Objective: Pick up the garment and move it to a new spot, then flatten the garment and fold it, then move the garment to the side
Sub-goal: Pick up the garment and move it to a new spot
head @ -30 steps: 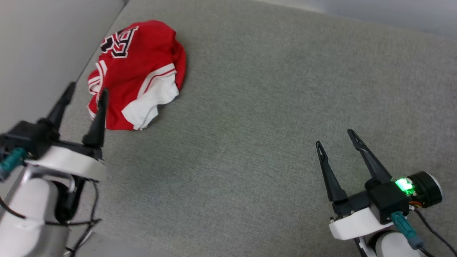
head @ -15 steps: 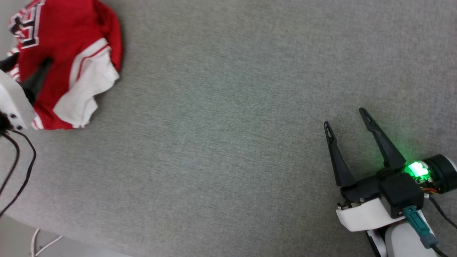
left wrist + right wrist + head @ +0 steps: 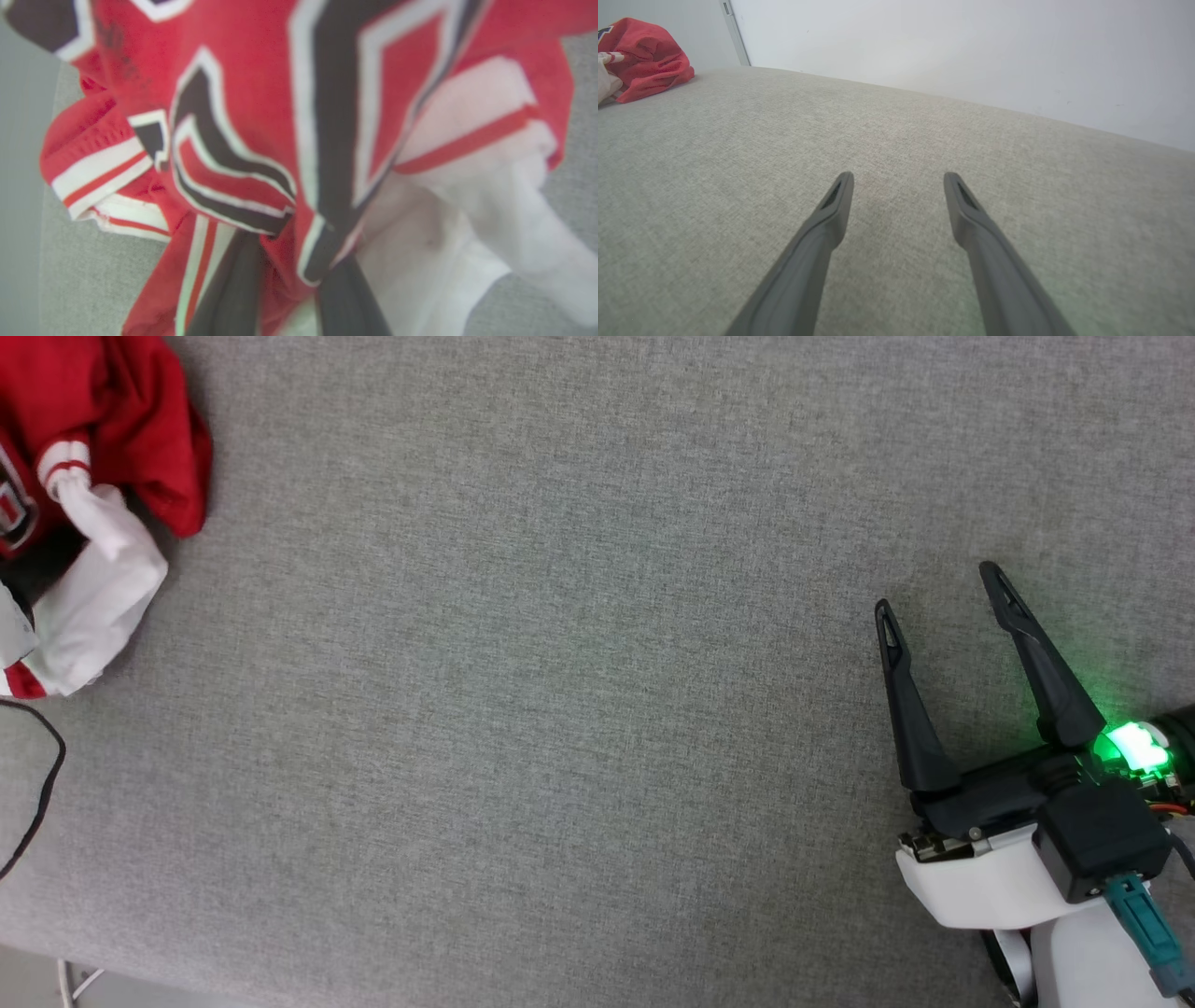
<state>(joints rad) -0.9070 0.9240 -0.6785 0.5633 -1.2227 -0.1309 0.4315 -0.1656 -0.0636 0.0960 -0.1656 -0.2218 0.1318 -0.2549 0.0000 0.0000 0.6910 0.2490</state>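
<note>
In the head view, the garment [image 3: 121,429] lay crumpled at the far left edge of the grey fabric surface [image 3: 560,709], red cloth above a white sleeve. The right end effector [image 3: 941,593] sat at the lower right, well apart from it, its fingers spread wide with nothing between them and a green light [image 3: 1134,747] glowing at its base.

In the left wrist view, the left end effector [image 3: 289,261] was pushed into the garment. Cloth was bunched between its two dark fingers, but I cannot tell whether they had clamped it.

In the right wrist view, the open fingers pointed over bare fabric, with the garment far off at the upper left.
</note>
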